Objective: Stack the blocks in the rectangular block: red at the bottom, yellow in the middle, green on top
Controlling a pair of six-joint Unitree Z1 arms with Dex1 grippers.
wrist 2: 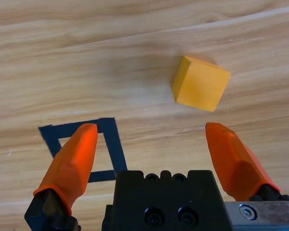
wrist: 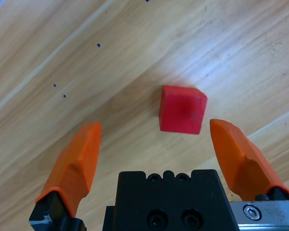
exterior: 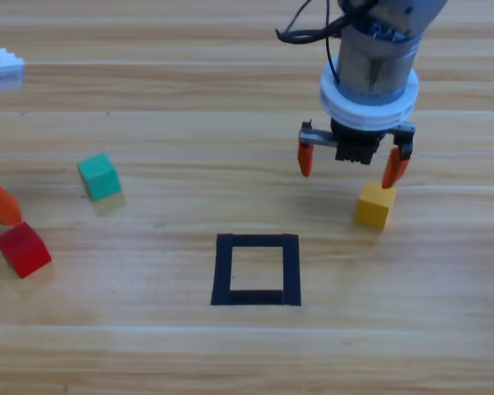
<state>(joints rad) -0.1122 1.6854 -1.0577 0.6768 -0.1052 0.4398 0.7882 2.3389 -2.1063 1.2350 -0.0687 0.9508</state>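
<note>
The wooden table [exterior: 148,346] fills every view, its pale planks running across the high view with long grain lines and lighter seams between boards. In the left wrist view a few tiny dark specks [wrist: 64,96] dot the wood, scattered along one lighter streak of grain. At the top left edge of the high view sits a small white object [exterior: 2,71] with a blocky, stepped outline; what it is cannot be told. A black cable [exterior: 300,31] loops above the table near the top of the high view.
</note>
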